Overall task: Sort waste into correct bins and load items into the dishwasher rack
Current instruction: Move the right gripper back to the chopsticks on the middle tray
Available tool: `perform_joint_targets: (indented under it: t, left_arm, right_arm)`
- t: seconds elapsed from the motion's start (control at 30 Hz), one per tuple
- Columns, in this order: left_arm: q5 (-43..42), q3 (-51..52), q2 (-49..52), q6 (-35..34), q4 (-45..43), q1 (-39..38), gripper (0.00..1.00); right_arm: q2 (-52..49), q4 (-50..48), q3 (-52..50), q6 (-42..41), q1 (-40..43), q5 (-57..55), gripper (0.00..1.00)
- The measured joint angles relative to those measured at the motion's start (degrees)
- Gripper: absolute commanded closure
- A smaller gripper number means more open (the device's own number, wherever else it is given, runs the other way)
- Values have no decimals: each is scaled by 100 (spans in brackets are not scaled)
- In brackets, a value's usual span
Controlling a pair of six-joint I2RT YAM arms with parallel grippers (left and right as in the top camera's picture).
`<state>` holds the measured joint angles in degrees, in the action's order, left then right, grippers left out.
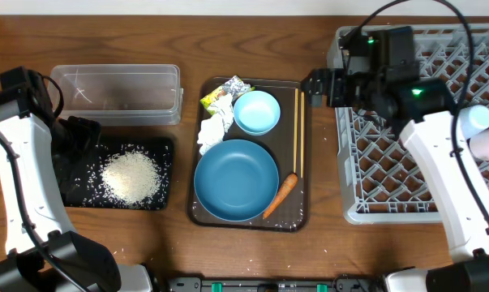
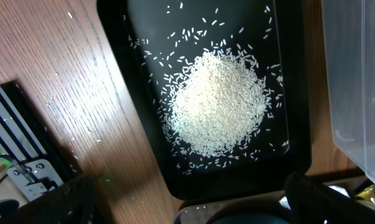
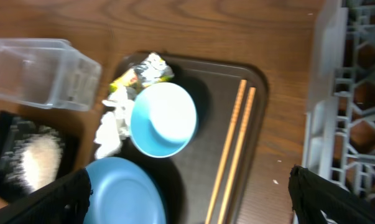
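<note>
The worktop (image 1: 179, 243) is brown wood, and its widest bare part runs along the front edge, in front of all the things. The grey dishwasher rack (image 1: 390, 162) fills the right side and goes out of the overhead view at the right. Only a narrow strip of wood separates it from the dark brown serving tray (image 1: 299, 221) in the middle. Another narrow strip lies between this tray and the black tray (image 1: 70, 197) at the left. The clear tub (image 1: 114, 93) stands just behind the black tray, near the back edge, and looks empty. On the brown tray, the dark blue plate (image 1: 236, 180) takes the front half and the light blue bowl (image 1: 256, 112) sits behind it, upright. White rice (image 1: 130, 177) makes a heap in the black tray, with loose grains spread around it. The wooden chopsticks (image 1: 298, 134) lie side by side along the right rim of the brown tray. The orange carrot (image 1: 280, 195) lies slanted beside the plate's right edge. The crumpled tissue (image 1: 214, 131) lies left of the bowl, and the yellow-green wrapper (image 1: 224, 91) is in the back left corner. The left hand (image 2: 193, 202) hangs over the black tray with its fingers wide apart and nothing between them. The right hand (image 3: 190, 198) is above the brown tray's right side near the rack, fingers also wide apart and empty.
</note>
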<state>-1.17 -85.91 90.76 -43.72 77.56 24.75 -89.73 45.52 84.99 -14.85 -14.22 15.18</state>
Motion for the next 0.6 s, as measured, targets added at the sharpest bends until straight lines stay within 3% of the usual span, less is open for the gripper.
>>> perform_joint_targets:
  t: [0.4, 0.6]
  left_arm:
    - [-2, 0, 0, 0, -7, 0, 1]
    - [-2, 0, 0, 0, -7, 0, 1]
  right_arm:
    - [-2, 678, 0, 103, 118, -1733, 1]
    - [-2, 841, 0, 133, 785, -2490, 1]
